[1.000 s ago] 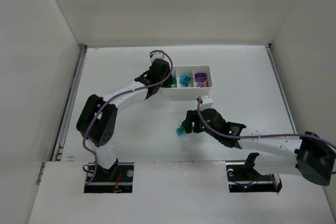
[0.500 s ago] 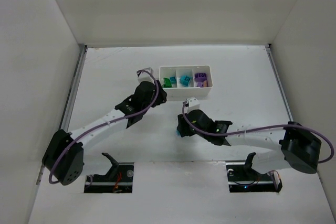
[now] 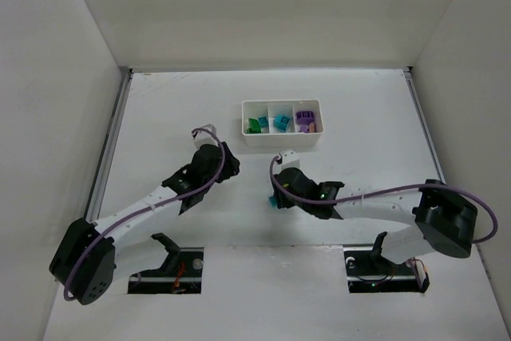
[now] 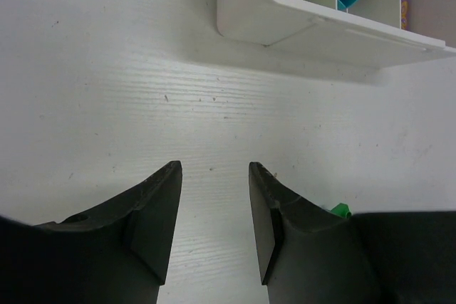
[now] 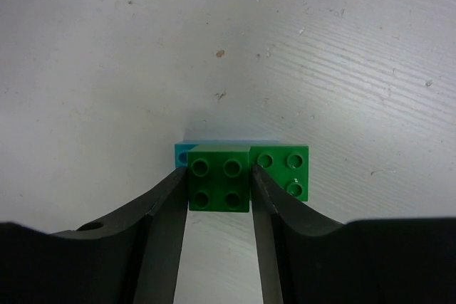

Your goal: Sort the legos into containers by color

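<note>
The right gripper (image 5: 219,176) is down on the table (image 3: 367,117), well in front of the tray (image 3: 281,140). Its two fingers (image 5: 165,208) press against the left and right sides of a green brick (image 5: 219,187) with four studs, so it is closed on that brick. The brick is part of a small clump. A teal brick (image 5: 182,153) shows at its back left corner, and a second green brick (image 5: 283,172) touches its right side. From above, only a teal speck (image 3: 272,200) of the clump shows at the tip of the right gripper (image 3: 276,192).

The left gripper (image 4: 214,169) hovers over bare table just in front of the tray's left corner. Its fingers are parted and nothing is between them. A small green bit (image 4: 340,210) shows beside its right finger, but too little of it is visible to tell what it is. From above, the left gripper (image 3: 230,167) sits to the left of the right one, and the two are apart.

The tray stands toward the far side of the table and has three compartments in a row. The left one holds green pieces (image 3: 254,125), with what looks like a teal one among them. The middle one holds teal pieces (image 3: 281,122), and the right one holds purple pieces (image 3: 304,117).
</note>
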Robot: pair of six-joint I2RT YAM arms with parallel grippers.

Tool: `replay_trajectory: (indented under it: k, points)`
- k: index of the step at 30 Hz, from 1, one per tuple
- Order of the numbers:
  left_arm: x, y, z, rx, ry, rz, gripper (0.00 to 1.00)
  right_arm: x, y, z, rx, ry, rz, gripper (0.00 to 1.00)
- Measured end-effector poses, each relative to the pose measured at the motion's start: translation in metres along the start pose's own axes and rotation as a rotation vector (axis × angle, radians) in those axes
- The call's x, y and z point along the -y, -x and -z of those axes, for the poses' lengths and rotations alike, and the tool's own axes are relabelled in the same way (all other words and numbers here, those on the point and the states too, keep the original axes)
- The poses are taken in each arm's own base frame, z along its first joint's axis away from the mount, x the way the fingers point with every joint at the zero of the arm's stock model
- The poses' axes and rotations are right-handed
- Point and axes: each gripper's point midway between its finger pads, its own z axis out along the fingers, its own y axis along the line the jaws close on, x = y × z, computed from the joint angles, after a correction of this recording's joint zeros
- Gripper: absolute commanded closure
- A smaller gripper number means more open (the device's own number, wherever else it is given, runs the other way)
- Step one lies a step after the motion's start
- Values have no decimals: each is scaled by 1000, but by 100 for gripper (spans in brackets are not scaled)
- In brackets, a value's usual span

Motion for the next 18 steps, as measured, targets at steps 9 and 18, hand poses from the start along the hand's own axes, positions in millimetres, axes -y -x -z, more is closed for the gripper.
replay_trajectory:
  k: [9, 18]
  points:
    - [-3, -8, 10, -5, -43, 20, 45, -7, 5, -4, -10, -8, 12, 71]
    - [8, -2, 33, 107, -204, 52, 40, -4, 67, 1, 42, 94, -145, 70]
